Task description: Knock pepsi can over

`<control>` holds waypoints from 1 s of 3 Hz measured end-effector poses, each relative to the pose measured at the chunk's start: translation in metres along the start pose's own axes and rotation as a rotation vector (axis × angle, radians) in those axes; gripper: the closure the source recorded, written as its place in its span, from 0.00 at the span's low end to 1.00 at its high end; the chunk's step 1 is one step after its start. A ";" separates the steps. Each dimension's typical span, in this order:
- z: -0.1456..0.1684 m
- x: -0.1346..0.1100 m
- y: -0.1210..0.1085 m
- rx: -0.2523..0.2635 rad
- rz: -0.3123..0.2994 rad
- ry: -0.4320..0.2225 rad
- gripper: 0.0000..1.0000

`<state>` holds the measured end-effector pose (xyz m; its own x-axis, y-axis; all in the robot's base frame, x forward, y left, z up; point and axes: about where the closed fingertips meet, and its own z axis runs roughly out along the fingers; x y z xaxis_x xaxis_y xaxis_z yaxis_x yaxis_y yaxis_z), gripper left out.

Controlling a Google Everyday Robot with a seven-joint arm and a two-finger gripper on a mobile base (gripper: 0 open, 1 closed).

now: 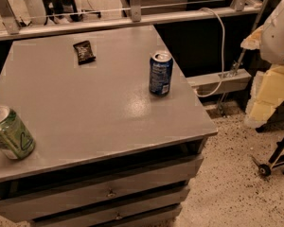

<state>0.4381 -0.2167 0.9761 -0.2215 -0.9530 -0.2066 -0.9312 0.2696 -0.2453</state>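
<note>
The pepsi can is blue with white lettering and a silver top. It stands upright on the grey cabinet top, near the right edge towards the back. A white arm segment shows at the top right edge of the camera view. Pale gripper fingers hang at the right edge, over the floor. They are to the right of the cabinet, higher than its top, and well apart from the can.
A green can stands at the cabinet's front left edge. A small dark snack packet lies at the back. Drawers face the front. A rail runs behind; a cable is at the right.
</note>
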 end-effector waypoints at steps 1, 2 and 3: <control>0.000 0.000 0.000 0.000 0.000 0.000 0.00; 0.018 -0.010 -0.002 -0.031 0.049 -0.065 0.00; 0.051 -0.033 -0.010 -0.071 0.123 -0.195 0.00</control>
<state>0.4697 -0.1813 0.9367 -0.2805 -0.8671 -0.4117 -0.9202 0.3649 -0.1416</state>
